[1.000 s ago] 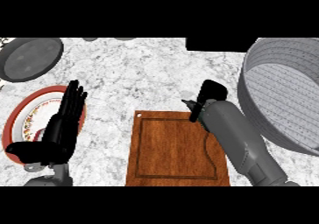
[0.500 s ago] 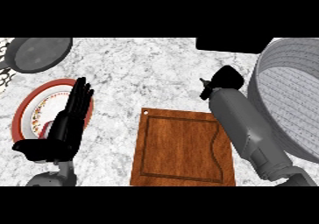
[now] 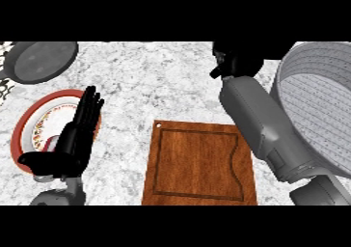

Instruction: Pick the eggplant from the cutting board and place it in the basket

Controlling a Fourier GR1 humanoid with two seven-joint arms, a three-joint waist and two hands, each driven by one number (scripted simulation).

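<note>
1. The right hand (image 3: 239, 60) is at the worktop's far edge, beside the basket's left rim, with its fingers curled under; whether they enclose anything cannot be told. Its grey forearm (image 3: 267, 128) runs back along the cutting board's right edge.
2. The eggplant cannot be seen anywhere; the cutting board (image 3: 199, 164) lies bare at the worktop's near edge, middle.
3. The basket (image 3: 317, 103), grey and ribbed, fills the worktop's right side.
4. The left hand (image 3: 72, 140) rests open near the left edge, fingers straight and pressed together, over a red-rimmed plate (image 3: 29, 120).
5. A dark pan (image 3: 43, 60) sits at the far left corner.
</note>
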